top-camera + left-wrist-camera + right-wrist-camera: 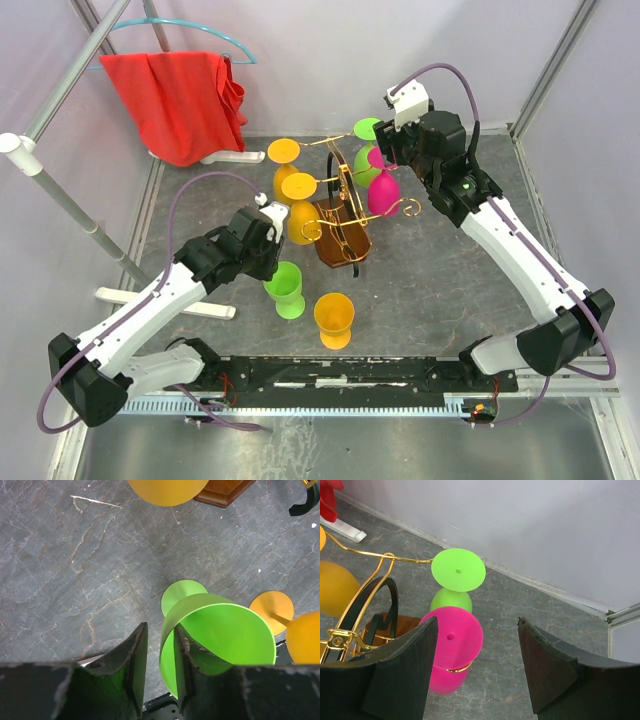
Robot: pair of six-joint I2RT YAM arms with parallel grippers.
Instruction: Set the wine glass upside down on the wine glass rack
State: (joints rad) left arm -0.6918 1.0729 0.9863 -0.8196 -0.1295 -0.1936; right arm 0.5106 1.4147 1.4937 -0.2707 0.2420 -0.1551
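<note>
The grey tabletop (430, 280) carried the wine glass rack (340, 215) at its middle, with four glasses hung foot-up on the gold arms. My right gripper (476, 622) hovered empty over the pink glass (451, 645) on the rack's right side, jaws wide apart. The green wine glass (285, 285) stood upright, mouth up and stem vertical, between the rack and the near edge, far closer to my left arm. My left gripper (160, 640) straddled its rim, one finger inside the bowl and one outside. Only the left wrist view showed that, with a sliver of gap, so I judged the wall not yet pinched. The top view showed an orange glass (333, 318) just beside it.
</note>
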